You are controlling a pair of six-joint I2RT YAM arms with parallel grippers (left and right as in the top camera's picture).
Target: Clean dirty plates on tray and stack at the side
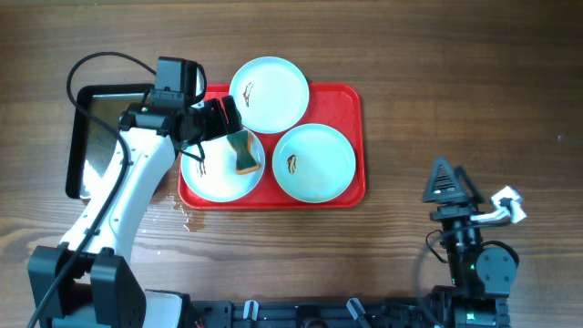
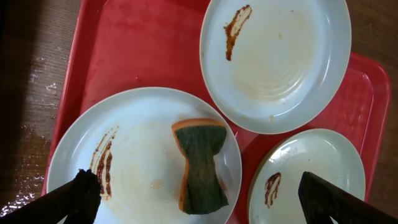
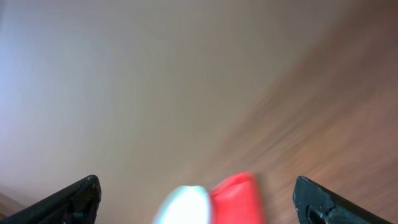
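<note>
Hovers with the left gripper [image 2: 208, 198] spread wide and grasping nothing, just above a green-and-orange sponge [image 2: 200, 165] lying loose on a smeared plate [image 2: 137, 143]. Sits there beside two more smeared plates [image 2: 280, 68], all on the red tray [image 2: 149, 50]. Stands likewise released at the right gripper [image 1: 448, 179], well apart over the wooden table [image 1: 455, 73]
</note>
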